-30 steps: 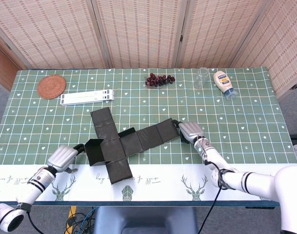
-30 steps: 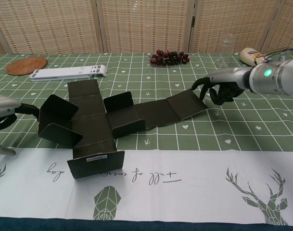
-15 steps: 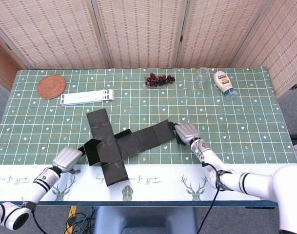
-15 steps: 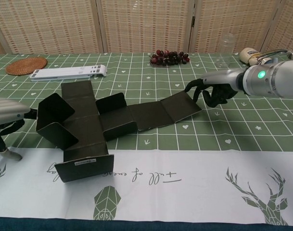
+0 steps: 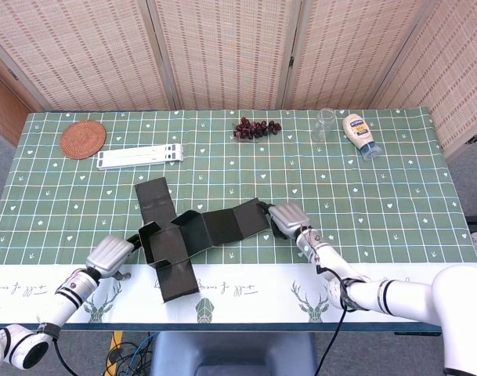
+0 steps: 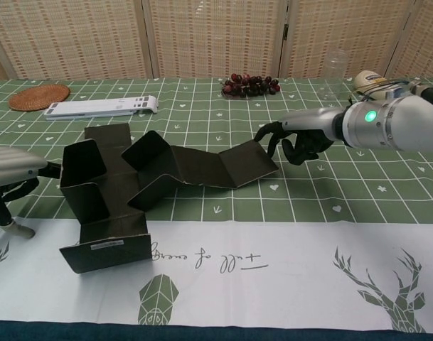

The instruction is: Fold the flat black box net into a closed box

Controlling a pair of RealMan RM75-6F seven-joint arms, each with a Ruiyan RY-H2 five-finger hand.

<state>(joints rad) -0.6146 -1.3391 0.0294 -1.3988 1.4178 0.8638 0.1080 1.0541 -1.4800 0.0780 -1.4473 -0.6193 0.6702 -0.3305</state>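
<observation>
The black box net [image 5: 187, 235] lies partly folded on the near-left part of the surface [image 5: 395, 196]. The left robot hand [image 5: 111, 254] rests beside its left flap; the right robot hand [image 6: 291, 140] holds its right end panel with curled fingers.

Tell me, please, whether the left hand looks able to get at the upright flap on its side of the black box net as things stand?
Probably yes. The left hand sits right beside the raised flap of the black box net, with nothing between them on the table; whether its fingers already touch the flap is unclear.
</observation>
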